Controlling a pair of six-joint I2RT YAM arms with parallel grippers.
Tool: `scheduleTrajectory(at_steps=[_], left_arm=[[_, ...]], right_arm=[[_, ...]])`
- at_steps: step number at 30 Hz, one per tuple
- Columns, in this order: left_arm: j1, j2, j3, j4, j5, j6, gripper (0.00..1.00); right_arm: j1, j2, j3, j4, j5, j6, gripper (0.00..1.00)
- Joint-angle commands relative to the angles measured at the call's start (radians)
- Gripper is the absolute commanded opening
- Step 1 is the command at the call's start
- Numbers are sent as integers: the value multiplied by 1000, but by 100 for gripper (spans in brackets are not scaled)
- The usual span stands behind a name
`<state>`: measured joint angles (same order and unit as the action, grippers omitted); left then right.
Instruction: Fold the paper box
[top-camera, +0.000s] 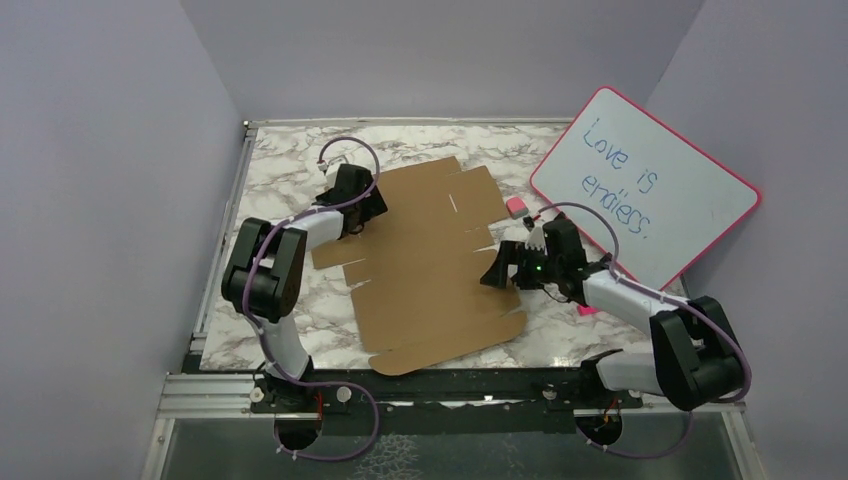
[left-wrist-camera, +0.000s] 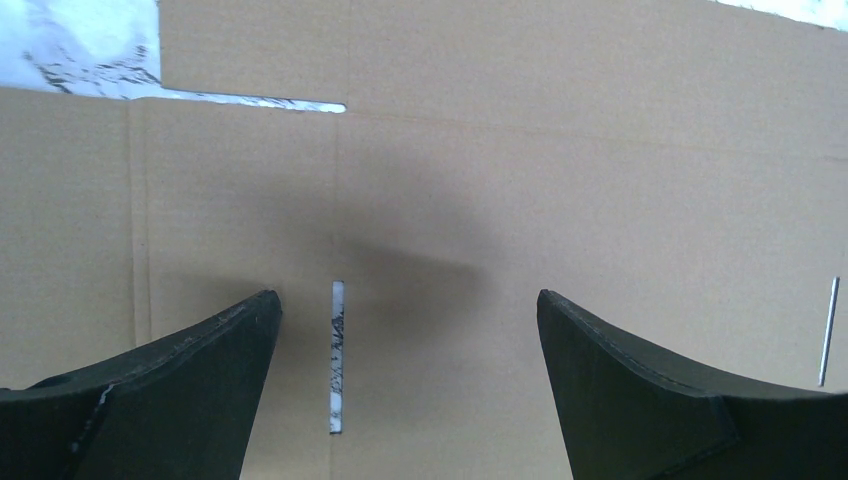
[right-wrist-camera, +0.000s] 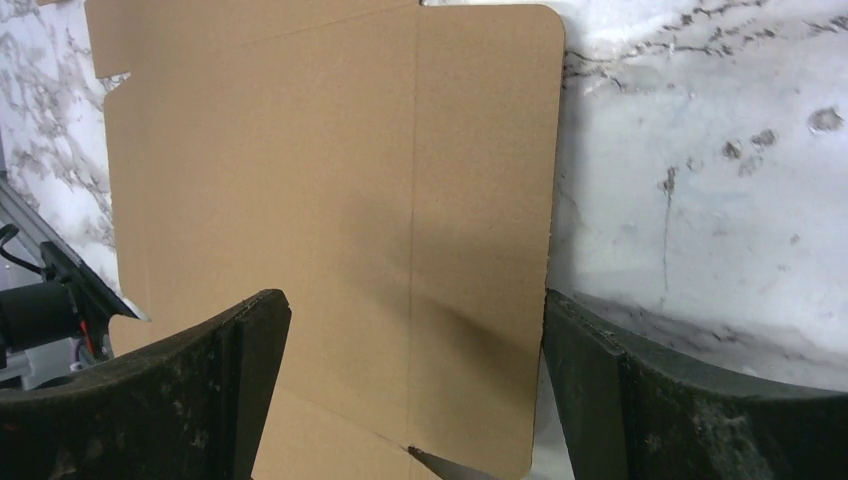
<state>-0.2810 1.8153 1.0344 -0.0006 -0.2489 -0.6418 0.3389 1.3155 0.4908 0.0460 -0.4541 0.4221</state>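
The box lies flat and unfolded on the table and holds nothing. No wall is raised, so you appear to be at the opening step of folding. Your left gripper hovers over the box's far left corner, jaws apart and empty. Your right gripper hangs over the box's right edge, jaws apart, straddling that flap's rim. The next move likely calls for slipping a finger under a flap and lifting it along its crease.
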Motion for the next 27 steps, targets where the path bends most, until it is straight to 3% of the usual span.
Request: scheduleTrajectory(at_steps=[1, 6, 12, 19, 27], left_arm=[[-9, -64, 11, -63, 88, 58, 99], [7, -233, 13, -138, 50, 138, 99], [127, -375, -65, -167, 157, 171, 99], [392, -390, -102, -241, 423, 228, 99], [431, -333, -132, -240, 446, 281, 99]], right_arm=[[5, -86, 39, -122, 68, 2, 100], [6, -151, 104, -134, 126, -15, 100], [6, -83, 203, -113, 130, -57, 100], [6, 79, 328, 2, 119, -78, 100], [6, 314, 490, 131, 155, -58, 100]])
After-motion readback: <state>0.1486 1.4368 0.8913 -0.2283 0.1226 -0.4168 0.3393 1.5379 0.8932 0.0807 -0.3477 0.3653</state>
